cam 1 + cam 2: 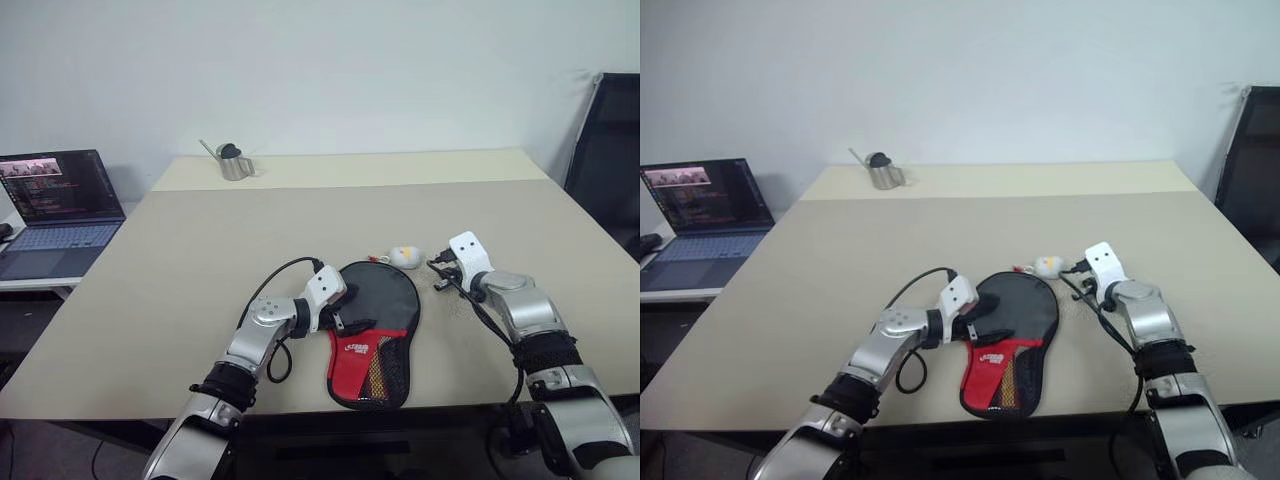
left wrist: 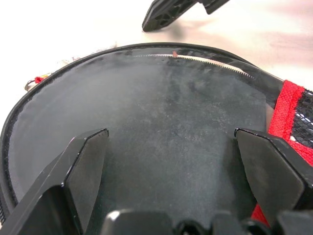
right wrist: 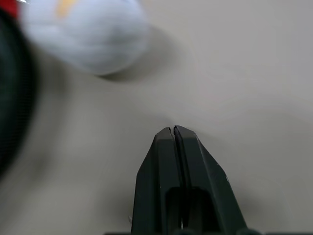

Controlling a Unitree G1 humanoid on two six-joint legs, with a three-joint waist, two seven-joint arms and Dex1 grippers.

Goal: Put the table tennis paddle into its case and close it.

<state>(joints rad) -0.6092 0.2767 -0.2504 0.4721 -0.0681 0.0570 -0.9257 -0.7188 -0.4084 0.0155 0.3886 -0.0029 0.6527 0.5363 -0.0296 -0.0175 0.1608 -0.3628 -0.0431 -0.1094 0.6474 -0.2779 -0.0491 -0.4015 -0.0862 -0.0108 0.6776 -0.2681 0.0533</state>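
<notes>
**Case lies shut-looking at the near table edge, paddle out of sight**

On the table (image 1: 200, 260), close to the near edge, the case (image 1: 375, 335) lies flat with its round black end pointing far and its red mesh-pocket end pointing near. Over its left side hangs the left gripper (image 1: 345, 318), fingers (image 2: 80, 169) spread wide above the dark fabric without pinching it; my guess is that it pins or steadies the pouch. Just right of the case, the right gripper (image 1: 440, 272) has its fingers (image 3: 173, 161) pressed together on nothing, low over bare table beside the small white-yellow plush charm (image 1: 404, 257). A zip line runs round the far rim in the left wrist view, but whether it is fully drawn I cannot tell. I see no table tennis paddle; judging by the flat upper half, it is probably inside
</notes>
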